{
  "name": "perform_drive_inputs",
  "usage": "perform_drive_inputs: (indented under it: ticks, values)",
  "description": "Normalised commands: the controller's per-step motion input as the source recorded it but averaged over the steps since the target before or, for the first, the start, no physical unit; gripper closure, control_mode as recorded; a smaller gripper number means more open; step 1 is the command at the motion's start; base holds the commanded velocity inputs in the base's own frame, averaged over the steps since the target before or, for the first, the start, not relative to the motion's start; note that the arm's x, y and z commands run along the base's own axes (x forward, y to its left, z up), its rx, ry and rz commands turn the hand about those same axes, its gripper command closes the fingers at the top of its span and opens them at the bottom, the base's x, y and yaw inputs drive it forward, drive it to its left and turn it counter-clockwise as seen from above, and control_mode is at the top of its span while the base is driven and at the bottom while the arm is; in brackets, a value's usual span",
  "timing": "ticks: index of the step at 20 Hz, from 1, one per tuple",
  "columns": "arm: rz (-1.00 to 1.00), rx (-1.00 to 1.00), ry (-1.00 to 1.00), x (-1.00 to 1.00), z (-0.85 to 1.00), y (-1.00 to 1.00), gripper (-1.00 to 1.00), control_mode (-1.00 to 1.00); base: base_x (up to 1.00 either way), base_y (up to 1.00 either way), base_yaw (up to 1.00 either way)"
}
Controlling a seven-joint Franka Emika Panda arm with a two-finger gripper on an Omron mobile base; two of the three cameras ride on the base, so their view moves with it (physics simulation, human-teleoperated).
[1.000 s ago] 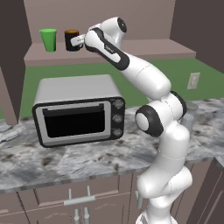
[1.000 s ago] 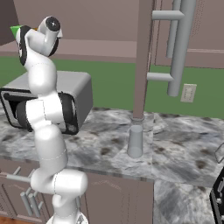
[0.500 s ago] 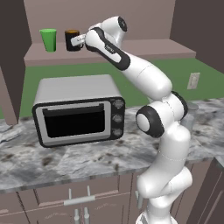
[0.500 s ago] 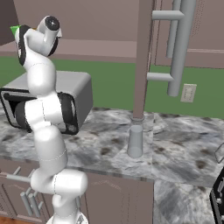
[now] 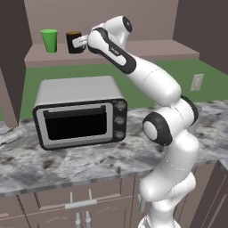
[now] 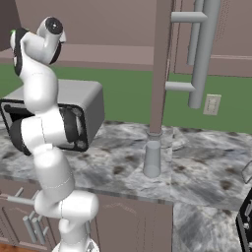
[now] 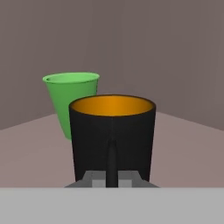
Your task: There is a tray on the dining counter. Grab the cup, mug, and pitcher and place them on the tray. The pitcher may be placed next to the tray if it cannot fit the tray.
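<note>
A black mug (image 5: pixel 73 42) with an orange inside stands on a high wall shelf (image 5: pixel 147 49), handle turned toward my hand. My gripper (image 5: pixel 83 43) is shut on that handle. In the hand view the mug (image 7: pixel 111 135) is close and upright, its thin handle pinched between my gripper (image 7: pixel 112 179) tips. The bright green cup (image 5: pixel 49 40) stands just left of the mug on the same shelf, apart from it; the hand view has the cup (image 7: pixel 70 98) behind and left. The pale grey pitcher (image 6: pixel 151 158) stands on the marbled counter below the edge of an open cabinet door. The tray and dining counter are out of view.
A silver toaster oven (image 5: pixel 80 111) sits on the marbled counter (image 5: pixel 67 164) directly below the shelf. An open brown cabinet door and grey bar handles hang to the right. A dark cabinet side (image 5: pixel 11 67) borders the shelf's left end.
</note>
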Motion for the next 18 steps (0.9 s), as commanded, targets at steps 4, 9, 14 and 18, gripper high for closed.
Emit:
perform_drive_inputs:
  ticks: [4,9,14,18]
  values:
    - [0.00,0.00,0.00,-0.06,0.00,0.00,1.00,-1.00,0.00,0.00,0.00]
    - [0.00,0.00,-0.01,0.00,0.00,0.00,1.00,-1.00,0.00,0.00,0.00]
    - [-0.01,0.00,-0.01,-0.01,0.00,0.00,1.00,-1.00,0.00,0.00,0.00]
    - [-0.04,0.00,-0.04,-0.02,0.00,0.00,1.00,-1.00,0.00,0.00,0.00]
